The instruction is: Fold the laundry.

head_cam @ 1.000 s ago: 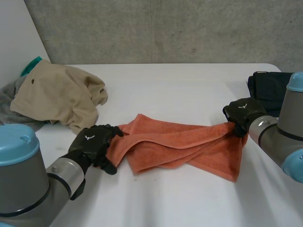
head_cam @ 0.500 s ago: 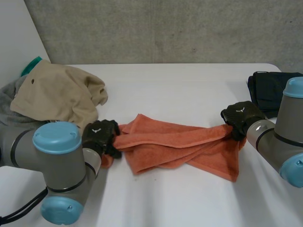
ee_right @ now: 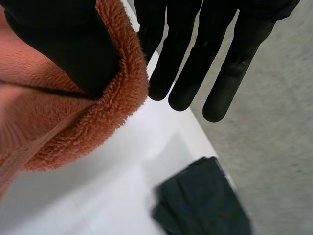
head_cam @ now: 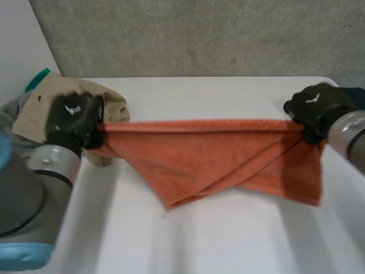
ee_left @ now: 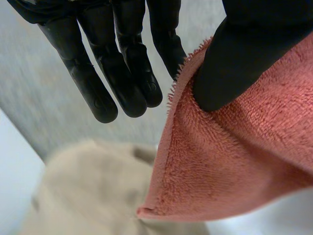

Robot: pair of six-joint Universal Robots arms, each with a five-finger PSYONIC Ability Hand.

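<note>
Towel [head_cam: 211, 160] is up over the table [head_cam: 217, 245], top edge pulled taut, the rest sagging twisted to a low point. The left hand [head_cam: 74, 120] pinches one top corner under its thumb, and the right hand [head_cam: 313, 108] pinches the other the same way. This looks like the spreading step. Next it needs untwisting and laying flat, clear of the beige pile [head_cam: 117, 105].

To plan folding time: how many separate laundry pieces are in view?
5: orange towel stretched mid-table; beige garment, grey garment and a teal piece piled at the left; dark garment at the far right. The pile may hide more.
</note>
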